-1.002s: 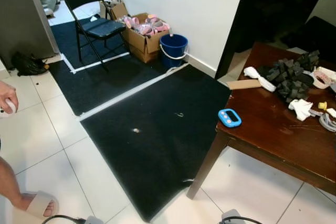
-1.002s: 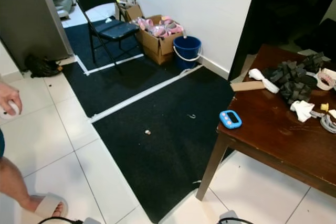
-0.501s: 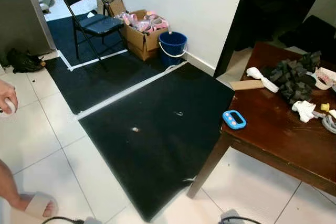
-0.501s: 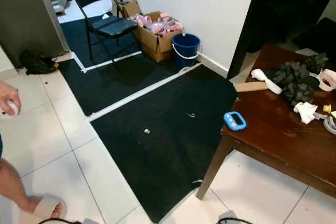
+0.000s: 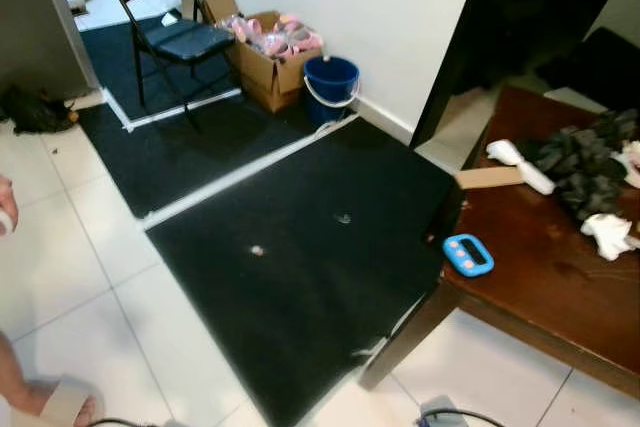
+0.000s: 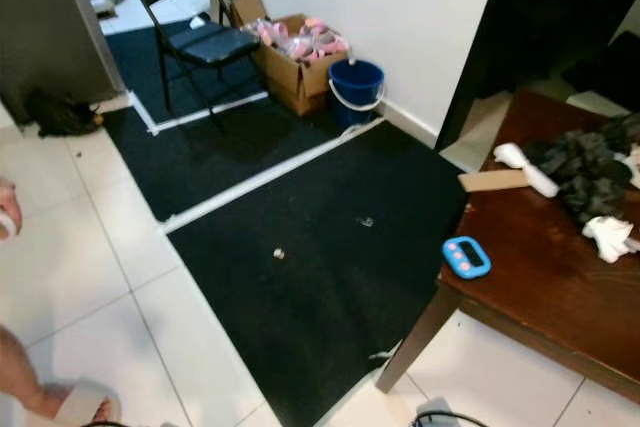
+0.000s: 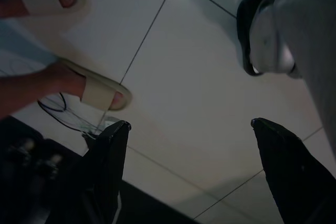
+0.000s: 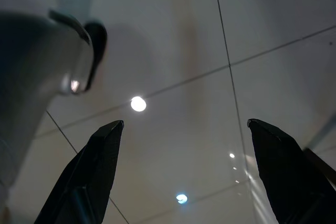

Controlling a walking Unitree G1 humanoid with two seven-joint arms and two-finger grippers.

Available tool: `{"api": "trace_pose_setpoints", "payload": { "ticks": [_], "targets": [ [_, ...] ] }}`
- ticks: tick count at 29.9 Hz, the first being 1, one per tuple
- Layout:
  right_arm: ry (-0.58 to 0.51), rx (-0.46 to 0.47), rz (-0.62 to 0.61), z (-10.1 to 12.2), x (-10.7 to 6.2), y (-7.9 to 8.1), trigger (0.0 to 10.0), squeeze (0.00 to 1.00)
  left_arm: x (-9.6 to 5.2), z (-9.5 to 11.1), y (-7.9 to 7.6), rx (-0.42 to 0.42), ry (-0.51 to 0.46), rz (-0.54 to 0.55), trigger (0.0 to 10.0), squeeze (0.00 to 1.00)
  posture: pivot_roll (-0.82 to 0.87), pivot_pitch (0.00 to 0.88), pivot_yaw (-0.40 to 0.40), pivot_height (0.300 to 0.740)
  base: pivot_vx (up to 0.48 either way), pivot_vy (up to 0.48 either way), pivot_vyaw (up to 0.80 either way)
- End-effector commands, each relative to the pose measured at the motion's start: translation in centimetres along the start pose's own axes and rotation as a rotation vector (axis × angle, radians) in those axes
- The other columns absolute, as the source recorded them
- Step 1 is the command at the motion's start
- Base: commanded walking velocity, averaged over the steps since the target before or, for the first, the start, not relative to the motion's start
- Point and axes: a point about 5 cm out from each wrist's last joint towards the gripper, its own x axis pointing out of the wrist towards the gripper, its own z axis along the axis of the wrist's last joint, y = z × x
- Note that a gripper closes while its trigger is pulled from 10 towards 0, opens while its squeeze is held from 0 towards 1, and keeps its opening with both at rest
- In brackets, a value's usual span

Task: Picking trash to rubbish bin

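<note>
We see a small pale bit of trash (image 5: 258, 250) lying on the black mat (image 5: 300, 277), with a second, thin bit (image 5: 344, 218) nearby. Both are too small for us to tell which way they point. The blue bucket (image 5: 330, 87) stands by the wall, well apart from them. Our left gripper (image 7: 191, 129) and right gripper (image 8: 184, 129) hang over the white floor tiles (image 8: 173, 66), jaws spread wide, holding nothing. A person's foot in a sandal (image 7: 97, 90) is near the left one.
</note>
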Motion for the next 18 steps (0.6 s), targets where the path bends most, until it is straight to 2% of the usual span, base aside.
{"api": "trace_pose_setpoints", "payload": {
  "ticks": [1, 18],
  "targets": [
    [0.033, -0.005, 0.003, -1.08, -0.08, 0.00, 10.0, 0.00, 0.01, -0.24, -0.77, 0.008, 0.013, -0.026, 10.0, 0.00, 0.03, 0.077, -0.053, 0.740, 0.274, 0.000, 0.00],
    [0.036, -0.008, 0.006, -1.20, -0.09, 0.04, 10.0, 0.00, 0.02, -0.27, -1.07, 0.001, 0.013, -0.032, 10.0, 0.00, 0.03, 0.088, -0.058, 0.740, 0.278, 0.000, 0.00]
  ]
}}
